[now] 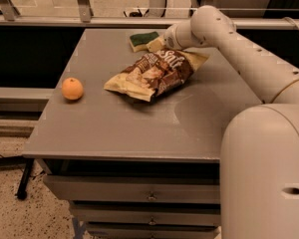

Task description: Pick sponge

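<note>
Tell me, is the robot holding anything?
It cannot be told: the gripper sits against the arm-side end of the sponge, but any hold is hidden.

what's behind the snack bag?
The sponge, green top up, lies behind the snack bag near the far edge of the table. The gripper sits at its right end, covering that end; contact can't be seen.

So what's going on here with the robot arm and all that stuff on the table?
A one-armed robot is going for the sponge at the far edge of the grey table. Its arm stretches across above the brown snack bag, and the pincer is right beside the sponge; I cannot tell whether they touch. The sponge lies flat on the table, not lifted. An orange sits off to the side, well away from the arm.
</note>
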Robot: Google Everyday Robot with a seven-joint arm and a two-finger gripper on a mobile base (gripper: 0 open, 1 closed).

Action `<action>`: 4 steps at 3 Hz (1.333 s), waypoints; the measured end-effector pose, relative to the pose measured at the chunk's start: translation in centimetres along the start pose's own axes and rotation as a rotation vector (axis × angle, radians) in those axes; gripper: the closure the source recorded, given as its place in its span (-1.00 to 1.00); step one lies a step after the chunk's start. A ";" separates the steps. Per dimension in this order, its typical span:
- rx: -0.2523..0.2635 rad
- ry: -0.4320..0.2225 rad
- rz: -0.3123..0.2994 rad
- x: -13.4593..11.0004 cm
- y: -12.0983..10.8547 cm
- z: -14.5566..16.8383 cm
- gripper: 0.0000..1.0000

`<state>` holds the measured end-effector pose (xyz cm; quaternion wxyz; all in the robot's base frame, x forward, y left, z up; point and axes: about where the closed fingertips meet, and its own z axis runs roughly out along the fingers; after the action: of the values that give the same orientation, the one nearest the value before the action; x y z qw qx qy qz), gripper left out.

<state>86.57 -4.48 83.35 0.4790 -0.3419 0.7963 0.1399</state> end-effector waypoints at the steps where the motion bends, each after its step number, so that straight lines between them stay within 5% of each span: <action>1: 0.003 -0.038 -0.034 -1.4 0.8 -1.6 0.91; 2: -0.013 -0.136 -0.072 -3.7 2.1 -5.0 1.00; 4: -0.123 -0.364 -0.146 -8.1 6.0 -14.9 1.00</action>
<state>75.05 -5.04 97.12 0.6022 -0.3963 0.6596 0.2128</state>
